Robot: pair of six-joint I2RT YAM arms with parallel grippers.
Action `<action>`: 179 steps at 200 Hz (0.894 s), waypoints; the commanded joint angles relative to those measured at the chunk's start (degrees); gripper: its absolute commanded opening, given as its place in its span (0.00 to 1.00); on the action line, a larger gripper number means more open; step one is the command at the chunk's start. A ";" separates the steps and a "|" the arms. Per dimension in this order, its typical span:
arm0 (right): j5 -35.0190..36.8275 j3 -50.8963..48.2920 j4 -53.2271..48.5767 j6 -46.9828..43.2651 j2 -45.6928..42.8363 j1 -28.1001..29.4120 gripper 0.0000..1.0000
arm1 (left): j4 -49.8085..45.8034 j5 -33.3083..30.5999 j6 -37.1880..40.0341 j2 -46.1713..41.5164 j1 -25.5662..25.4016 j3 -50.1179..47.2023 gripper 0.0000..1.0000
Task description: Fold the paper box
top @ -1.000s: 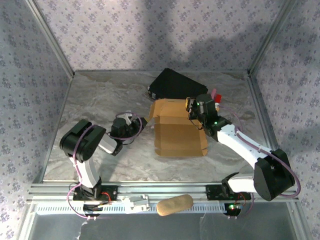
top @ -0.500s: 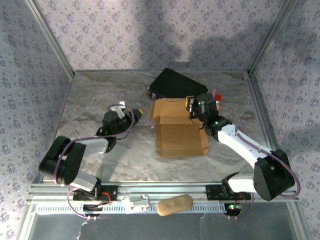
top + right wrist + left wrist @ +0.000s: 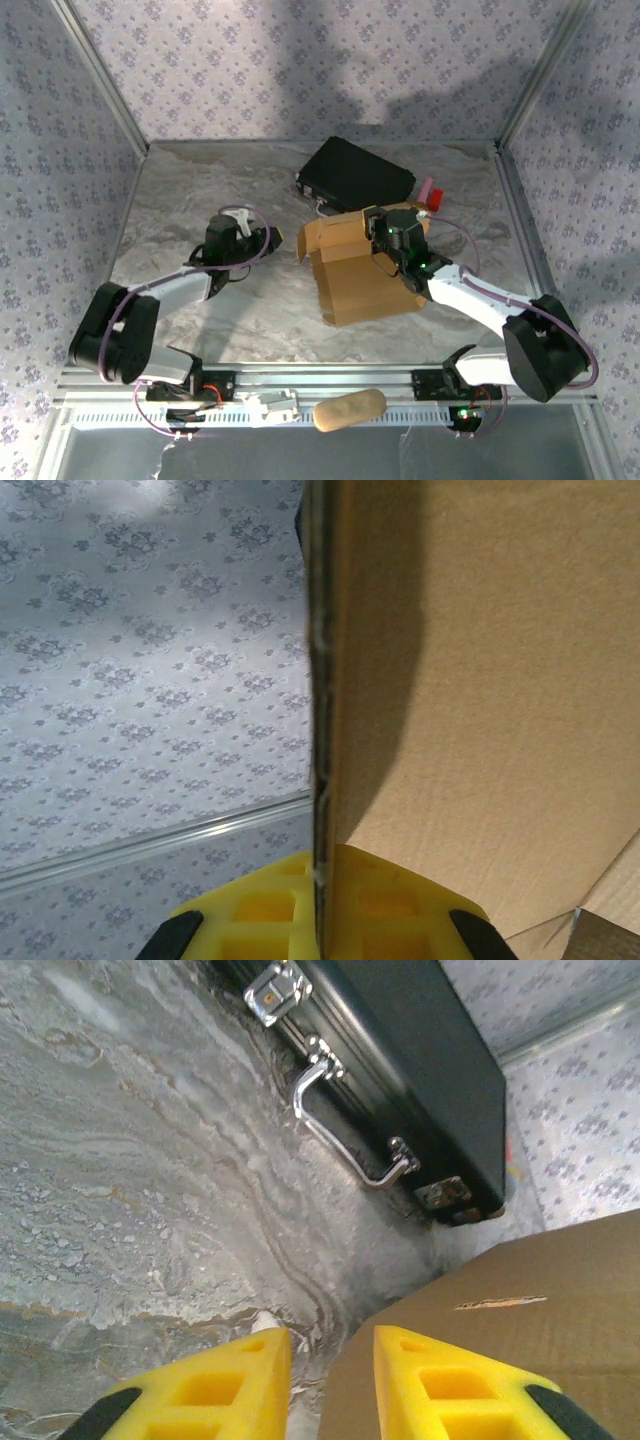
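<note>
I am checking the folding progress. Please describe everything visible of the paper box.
The paper box is plain tan-brown cardboard, a partly folded die-cut sheet. Its large panel rests on the marble table; flaps at the far end stand raised. The right gripper is shut on the edge of one raised flap. The left gripper, open, is beside its left side, apart from it. The black case lies close behind.

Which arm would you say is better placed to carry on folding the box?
Right, I think: the right hand is shut on an edge of the box, lifting it, while the left hand is open beside the box, holding nothing.
</note>
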 commanded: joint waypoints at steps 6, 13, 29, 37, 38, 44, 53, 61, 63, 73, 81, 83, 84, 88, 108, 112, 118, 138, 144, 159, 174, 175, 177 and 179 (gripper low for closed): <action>0.70 0.05 0.93 -0.91 -1.46 -0.18 0.00 | 1.90 5.94 8.86 4.17 -0.32 2.40 0.25; 0.49 0.27 0.45 -0.79 -1.44 -0.31 0.00 | 3.34 6.67 9.93 4.82 -0.78 2.47 0.24; 0.02 1.10 -0.82 -0.70 -1.45 -0.39 0.00 | 4.13 6.50 12.76 5.32 -2.79 3.23 0.25; -0.22 1.60 -1.65 -0.54 -1.51 -0.40 0.00 | 3.92 5.69 14.54 5.31 -4.07 3.72 0.25; -0.24 1.59 -1.74 -0.49 -1.46 -0.45 0.00 | 3.89 5.59 14.77 5.35 -4.26 3.81 0.25; -0.31 1.91 -2.22 -0.44 -1.48 -0.50 0.00 | 3.79 5.10 16.03 5.38 -5.16 4.16 0.25; -0.43 2.03 -2.48 -0.36 -1.51 -0.48 0.00 | 3.69 4.49 17.55 5.37 -6.31 4.63 0.26; -0.36 2.19 -2.78 -0.35 -1.52 -0.42 0.00 | 4.13 4.22 18.57 5.39 -7.08 4.79 0.26; -0.36 2.23 -2.85 -0.29 -1.53 -0.48 0.00 | 4.30 4.22 18.76 5.43 -7.16 4.93 0.26; -0.50 2.41 -3.05 -0.30 -1.59 -0.58 0.00 | 4.57 4.59 19.73 5.71 -7.80 5.33 0.26; -0.53 2.37 -3.06 -0.19 -1.60 -0.65 0.00 | 4.72 4.96 20.51 5.80 -8.13 5.49 0.26; -0.58 2.41 -3.06 -0.21 -1.60 -0.67 0.00 | 4.78 5.09 20.70 5.86 -8.21 5.50 0.26; -0.56 2.43 -3.06 -0.15 -1.64 -0.67 0.00 | 4.80 5.07 20.79 5.89 -8.27 5.58 0.26; -0.58 2.47 -3.06 -0.18 -1.54 -0.71 0.00 | 4.78 5.28 21.18 5.91 -8.57 5.69 0.26; -0.76 2.76 -3.31 -0.01 -1.55 -1.08 0.00 | 3.42 5.59 23.89 5.97 -10.21 6.29 0.26; -0.74 2.88 -3.39 -0.03 -1.51 -1.15 0.00 | 3.19 5.51 24.40 5.99 -10.62 6.43 0.26; -0.88 2.98 -3.37 -0.01 -1.46 -1.22 0.00 | 2.74 5.24 25.06 5.98 -11.13 6.54 0.26; -1.23 3.33 -3.41 0.17 -1.25 -1.36 0.00 | 2.15 4.26 26.26 6.31 -12.14 7.02 0.27; -1.26 3.33 -3.31 0.23 -1.16 -1.34 0.00 | 2.27 4.12 26.56 6.48 -12.43 7.05 0.28; -1.28 3.33 -3.31 0.21 -1.20 -1.30 0.00 | 2.90 3.61 26.83 6.39 -13.44 7.14 0.29; -1.19 3.20 -3.28 0.42 -1.23 -1.44 0.00 | 3.07 2.41 27.28 6.17 -14.36 7.14 0.30; -1.21 3.27 -3.26 0.38 -1.19 -1.41 0.00 | 3.07 2.32 27.28 6.17 -14.42 7.14 0.30; -1.23 3.29 -3.24 0.40 -1.17 -1.43 0.00 | 3.07 2.19 27.29 6.11 -14.51 7.14 0.30; -1.24 3.28 -3.30 0.42 -1.22 -1.41 0.00 | 3.07 2.05 27.36 6.09 -14.66 7.14 0.31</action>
